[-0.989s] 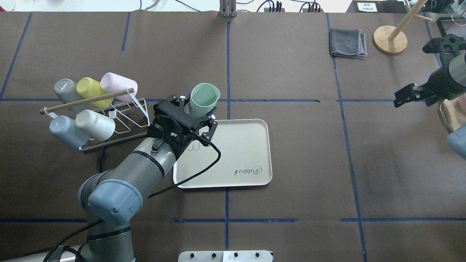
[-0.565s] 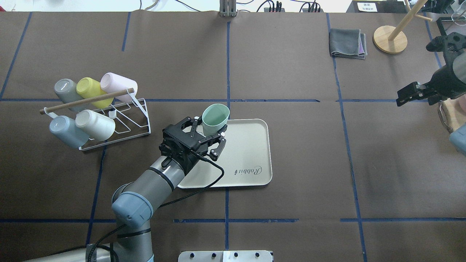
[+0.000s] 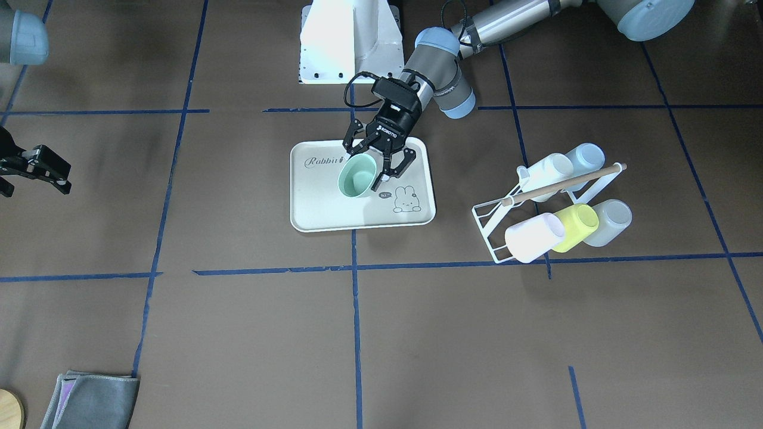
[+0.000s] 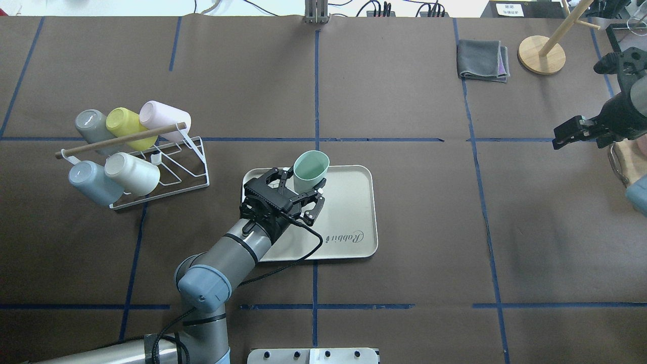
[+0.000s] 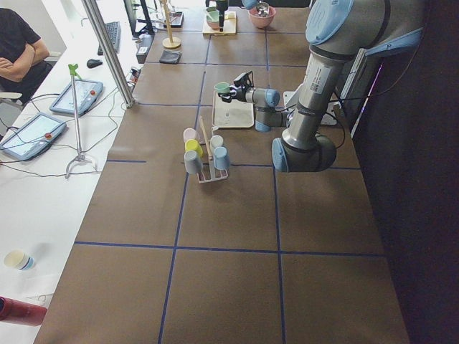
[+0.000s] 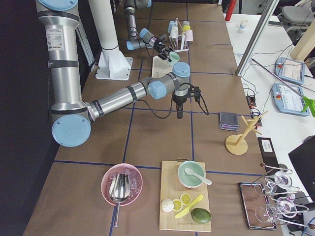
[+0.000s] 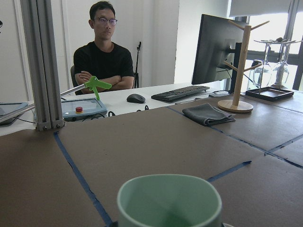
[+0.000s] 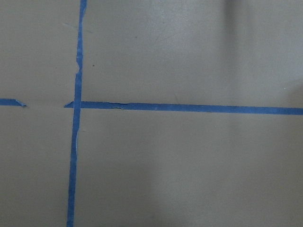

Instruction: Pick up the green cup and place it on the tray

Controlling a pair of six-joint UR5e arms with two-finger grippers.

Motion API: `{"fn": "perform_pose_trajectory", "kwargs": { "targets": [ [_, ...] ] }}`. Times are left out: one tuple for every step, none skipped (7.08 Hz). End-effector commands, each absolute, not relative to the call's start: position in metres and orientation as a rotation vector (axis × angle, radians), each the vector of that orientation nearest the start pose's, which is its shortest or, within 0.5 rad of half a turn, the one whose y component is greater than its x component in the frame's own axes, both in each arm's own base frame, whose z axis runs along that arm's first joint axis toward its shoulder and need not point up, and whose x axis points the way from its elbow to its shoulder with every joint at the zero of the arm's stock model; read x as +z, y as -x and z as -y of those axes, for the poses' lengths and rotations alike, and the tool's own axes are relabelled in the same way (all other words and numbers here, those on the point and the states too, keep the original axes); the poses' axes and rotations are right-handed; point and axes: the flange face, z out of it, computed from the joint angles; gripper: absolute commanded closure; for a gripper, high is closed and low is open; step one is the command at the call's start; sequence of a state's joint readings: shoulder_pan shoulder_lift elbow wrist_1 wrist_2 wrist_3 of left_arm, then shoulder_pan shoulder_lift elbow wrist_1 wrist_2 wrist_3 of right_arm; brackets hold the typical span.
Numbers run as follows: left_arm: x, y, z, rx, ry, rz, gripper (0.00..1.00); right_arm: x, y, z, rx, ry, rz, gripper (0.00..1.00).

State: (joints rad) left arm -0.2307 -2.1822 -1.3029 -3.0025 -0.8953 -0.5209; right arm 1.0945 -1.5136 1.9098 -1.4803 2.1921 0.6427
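Note:
The green cup (image 4: 312, 171) is a pale mint tumbler, tilted with its mouth up. My left gripper (image 4: 302, 186) is shut on the green cup's side and holds it over the far part of the tray (image 4: 349, 202). The front-facing view shows the cup (image 3: 357, 177) in the gripper (image 3: 368, 165) above the cream tray (image 3: 316, 202), between the "Rabbit" script and the bunny drawing. The left wrist view shows only the cup's rim (image 7: 169, 198). My right gripper (image 4: 580, 137) is open and empty at the table's right edge, far from the tray.
A white wire rack (image 4: 177, 167) with several cups, among them a yellow-green one (image 4: 124, 126) and a pale blue one (image 4: 93, 182), stands left of the tray. A folded grey cloth (image 4: 482, 60) and a wooden stand (image 4: 542, 54) are at the far right.
My left gripper has lowered the green cup over the tray. The right arm has drifted slightly right.

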Motion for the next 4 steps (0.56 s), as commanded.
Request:
{"fn": "perform_pose_trajectory", "kwargs": {
  "targets": [
    [0.2683, -0.6137, 0.3436, 0.031, -1.367, -1.037, 0.91, 0.4629, 0.1681, 0.4893, 0.008, -0.071, 0.763, 0.00],
    [0.2710, -0.6152, 0.3441, 0.035, -1.366, -1.028, 0.89, 0.4629, 0.1681, 0.4893, 0.008, -0.071, 0.763, 0.00],
    [0.2733, -0.6174, 0.3447, 0.048, -1.363, -1.008, 0.82, 0.4637, 0.1679, 0.4889, 0.008, -0.070, 0.762, 0.00],
    [0.2709, -0.6179, 0.3448, 0.047, -1.362, -1.009, 0.73, 0.4644, 0.1681, 0.4890, 0.008, -0.068, 0.763, 0.00]
  ]
}}
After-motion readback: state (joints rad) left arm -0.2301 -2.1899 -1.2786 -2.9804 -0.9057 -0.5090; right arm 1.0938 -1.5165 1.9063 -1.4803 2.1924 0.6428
